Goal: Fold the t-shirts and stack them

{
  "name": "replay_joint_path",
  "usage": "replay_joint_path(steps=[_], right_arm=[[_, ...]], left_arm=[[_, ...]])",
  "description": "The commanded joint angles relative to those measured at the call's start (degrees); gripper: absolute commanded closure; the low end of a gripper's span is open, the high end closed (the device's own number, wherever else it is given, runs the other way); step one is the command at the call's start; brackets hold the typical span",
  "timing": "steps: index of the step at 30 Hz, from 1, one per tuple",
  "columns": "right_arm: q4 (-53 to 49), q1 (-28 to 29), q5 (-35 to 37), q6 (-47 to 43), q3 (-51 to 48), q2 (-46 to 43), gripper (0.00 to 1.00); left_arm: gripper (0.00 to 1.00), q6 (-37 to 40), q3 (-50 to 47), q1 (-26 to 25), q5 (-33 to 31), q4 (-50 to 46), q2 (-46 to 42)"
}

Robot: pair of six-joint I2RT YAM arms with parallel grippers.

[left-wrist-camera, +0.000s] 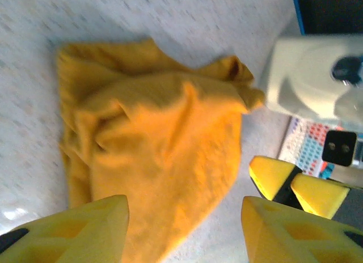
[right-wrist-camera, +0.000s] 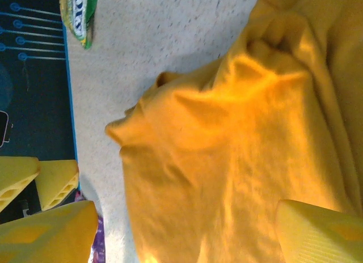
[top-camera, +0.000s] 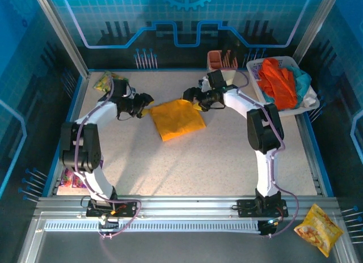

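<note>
Left claw (top-camera: 145,107): I read it part open, straddling the tee (top-camera: 178,120) at its 10 o'clock corner, unpinched. Right claw (top-camera: 190,96): wide open at its 1 o'clock corner.

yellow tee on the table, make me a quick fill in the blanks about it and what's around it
The mustard-yellow t-shirt lies on the ____, between the left gripper and the right gripper.
Both grippers' jaws stand ____.
The t-shirt on top in the white basket is ____.
The orange snack bag lies at the near ____ corner of the top view.
Missing words: table; open; orange-red; right.
</note>
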Motion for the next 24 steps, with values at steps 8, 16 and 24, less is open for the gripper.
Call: replay_joint_path(steps=[8, 16, 24], right_arm=[[12.18, 1.27, -3.89, 3.39, -13.55, -8.55, 0.18], [21.53, 1.64, -4.72, 5.44, -17.21, -2.41, 0.19], [21.92, 1.11, -2.05, 5.52, -25.21, -1.77, 0.2]], left_arm=[[0.45, -9.23, -8.82, -12.82, -1.29, 11.34, -4.29], [0.47, -5.75, -5.85, -16.12, -2.36, 11.34, 6.58], [0.47, 1.73, -6.16, -13.52, -2.34, 9.25, 11.42]])
